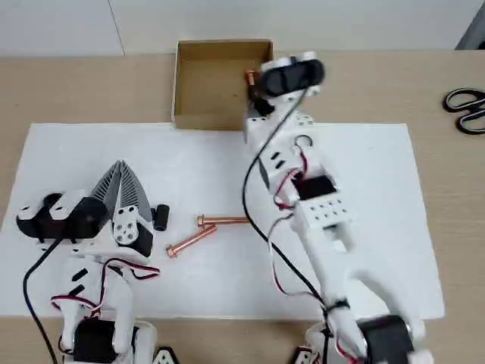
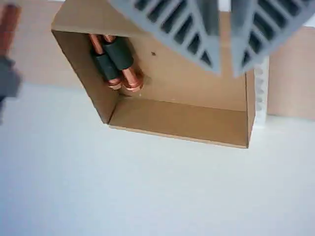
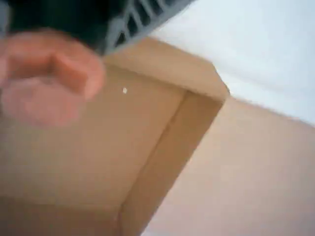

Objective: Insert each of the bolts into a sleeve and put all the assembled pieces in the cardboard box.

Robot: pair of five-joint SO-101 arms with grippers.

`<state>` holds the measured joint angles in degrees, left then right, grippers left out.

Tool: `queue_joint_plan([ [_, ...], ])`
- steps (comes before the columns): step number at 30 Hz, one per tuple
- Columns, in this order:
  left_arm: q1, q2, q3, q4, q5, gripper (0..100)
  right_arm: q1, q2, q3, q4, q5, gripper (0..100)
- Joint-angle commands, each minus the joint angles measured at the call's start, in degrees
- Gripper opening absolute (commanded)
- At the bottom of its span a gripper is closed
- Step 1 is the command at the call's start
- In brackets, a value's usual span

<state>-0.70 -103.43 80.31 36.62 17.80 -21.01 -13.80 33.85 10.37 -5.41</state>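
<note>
Cardboard box (image 1: 204, 83) is sitting on the table (image 1: 76, 83) against the middle of the white sheet's (image 1: 379, 167) far edge. The right gripper (image 1: 252, 83) is hanging over the box's right wall and is clamping a held bolt (image 1: 248, 76). In the right wrist view the copper head is facing the camera, with something dark round the shank, likely its sleeve. I am not calling the bolt's long axis beyond that.

What the move is turning on is that the box floor is lying straight beneath the held bolt, just inside that wall. I am judging that letting go should drop it in, though a bounce off the rim looks possible.

Two assembled pieces (image 2: 118, 64) are already lying side by side in a box corner, touching.

The left gripper (image 1: 123, 167) is resting near the sheet's left edge, with its fingers drawn together on nothing, and it is aiming at the box from well off. Two loose bolts (image 1: 222, 221) are lying mid-sheet. One is running along the sheet's near edge and the other (image 1: 191, 243) is slanting. A black sleeve (image 1: 161, 218) is sitting just beside the left arm, which is the nearer arm to all three. Scissors (image 1: 464, 108) are lying at the table's right edge.
</note>
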Motion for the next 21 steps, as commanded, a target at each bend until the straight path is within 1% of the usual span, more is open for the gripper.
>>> queue_joint_plan([
  [1,0.1,-0.6,-0.3,0.3,0.4,1,-0.3,6.4,-10.5,-0.5,7.6,0.3],
  [4,0.2,-0.6,-0.3,0.3,0.4,1,-0.2,14.5,-20.2,0.0,12.0,0.3],
  [7,0.2,-0.6,-0.3,0.2,0.4,1,0.0,22.8,-30.2,0.0,14.2,0.3],
  [9,0.2,-0.6,-0.3,0.2,0.4,1,0.0,28.2,-36.7,0.9,15.1,0.3],
  [13,0.2,-0.6,-0.2,0.3,0.4,1,0.0,39.6,-51.2,5.8,16.3,0.3],
  [21,0.1,-0.6,-0.2,0.3,0.4,1,0.9,64.2,-79.1,7.7,19.0,0.3],
])
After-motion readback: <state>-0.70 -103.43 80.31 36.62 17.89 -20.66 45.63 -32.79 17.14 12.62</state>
